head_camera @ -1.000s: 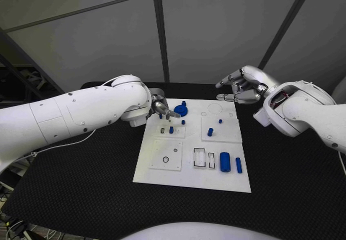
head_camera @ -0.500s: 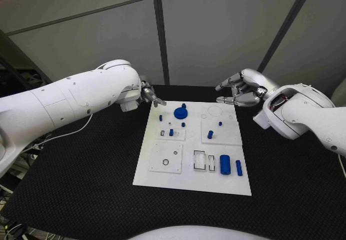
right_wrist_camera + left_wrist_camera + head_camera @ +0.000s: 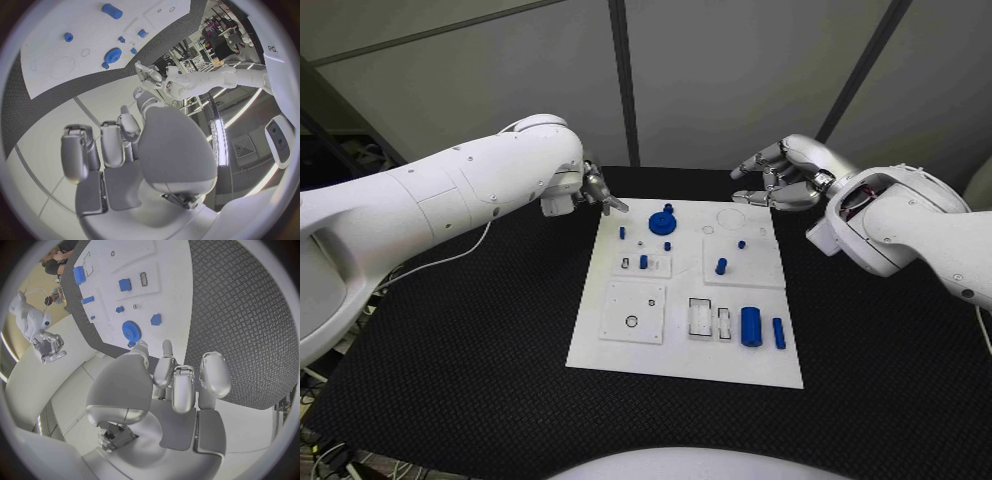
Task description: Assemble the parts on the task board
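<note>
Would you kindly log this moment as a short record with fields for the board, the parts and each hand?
board: white task board mid-table, on the black table
parts: blue gear at the far edge; large blue cylinder near the front right
left hand: off the board's far left corner, holding nothing
right hand: beyond the far right corner, fingers curled, holding nothing

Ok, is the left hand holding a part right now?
No. The left hand holds nothing; its fingers are curled, off the task board.
</note>
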`<state>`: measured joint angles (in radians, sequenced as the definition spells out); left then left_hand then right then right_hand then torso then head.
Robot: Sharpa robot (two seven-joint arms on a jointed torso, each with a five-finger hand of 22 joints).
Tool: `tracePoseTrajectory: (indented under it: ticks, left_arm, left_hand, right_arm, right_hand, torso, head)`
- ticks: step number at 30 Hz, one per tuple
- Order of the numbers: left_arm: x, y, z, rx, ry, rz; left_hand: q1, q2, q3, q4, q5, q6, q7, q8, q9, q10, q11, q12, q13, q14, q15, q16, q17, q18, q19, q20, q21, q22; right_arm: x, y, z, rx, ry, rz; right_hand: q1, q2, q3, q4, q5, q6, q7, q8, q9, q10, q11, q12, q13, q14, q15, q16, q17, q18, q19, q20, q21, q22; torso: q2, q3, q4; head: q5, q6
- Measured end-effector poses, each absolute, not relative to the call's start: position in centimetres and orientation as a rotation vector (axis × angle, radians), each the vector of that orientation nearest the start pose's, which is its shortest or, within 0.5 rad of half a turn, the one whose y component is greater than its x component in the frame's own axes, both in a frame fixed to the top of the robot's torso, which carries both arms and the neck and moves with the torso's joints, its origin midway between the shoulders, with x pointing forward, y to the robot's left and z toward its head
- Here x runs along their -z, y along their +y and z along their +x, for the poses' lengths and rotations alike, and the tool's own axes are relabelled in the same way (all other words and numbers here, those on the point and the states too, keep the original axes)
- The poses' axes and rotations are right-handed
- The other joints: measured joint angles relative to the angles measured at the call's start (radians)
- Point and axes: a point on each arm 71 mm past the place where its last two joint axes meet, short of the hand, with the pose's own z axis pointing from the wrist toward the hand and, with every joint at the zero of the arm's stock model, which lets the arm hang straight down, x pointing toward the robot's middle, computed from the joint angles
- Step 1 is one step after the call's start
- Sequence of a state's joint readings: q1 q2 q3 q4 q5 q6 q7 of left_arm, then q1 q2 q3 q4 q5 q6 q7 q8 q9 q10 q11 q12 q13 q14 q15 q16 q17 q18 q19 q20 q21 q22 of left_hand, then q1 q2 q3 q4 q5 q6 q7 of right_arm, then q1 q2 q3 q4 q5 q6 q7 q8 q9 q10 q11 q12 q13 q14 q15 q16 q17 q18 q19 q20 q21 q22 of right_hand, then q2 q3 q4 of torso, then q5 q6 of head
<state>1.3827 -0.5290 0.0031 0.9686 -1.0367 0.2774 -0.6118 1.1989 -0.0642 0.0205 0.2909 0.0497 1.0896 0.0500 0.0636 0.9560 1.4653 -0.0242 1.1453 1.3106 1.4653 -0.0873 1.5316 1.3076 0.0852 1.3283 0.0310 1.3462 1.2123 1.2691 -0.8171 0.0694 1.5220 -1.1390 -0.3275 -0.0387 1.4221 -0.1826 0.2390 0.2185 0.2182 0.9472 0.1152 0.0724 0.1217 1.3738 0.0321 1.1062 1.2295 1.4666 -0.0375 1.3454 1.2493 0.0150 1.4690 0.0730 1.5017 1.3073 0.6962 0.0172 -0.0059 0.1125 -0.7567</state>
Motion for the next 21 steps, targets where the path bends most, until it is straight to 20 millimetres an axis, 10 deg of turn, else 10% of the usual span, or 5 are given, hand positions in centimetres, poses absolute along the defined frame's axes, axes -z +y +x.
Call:
tracePoseTrajectory:
  ticks: [21]
  left_arm:
    - [16.4,21.5,59.4,0.149,2.308,-0.317]
  left_hand:
    - [-0.013,0.0,-0.01,-0.001,0.0,0.003,0.003,0.0,-0.018,0.0,0.0,0.004,0.0,0.0,0.0,0.0,0.0,0.0,-0.001,0.001,0.0,-0.001]
  right_arm:
    - [10.9,-18.7,50.8,-0.901,1.552,0.105]
  right_hand:
    - [0.0,0.0,0.0,0.0,0.0,0.0,0.0,0.0,-0.001,0.0,0.0,0.0,0.0,0.0,0.0,0.0,0.0,0.0,0.0,0.0,0.0,0.0]
  torso:
    - [-0.002,0.001,0.0012]
  head:
    - [-0.001,-0.001]
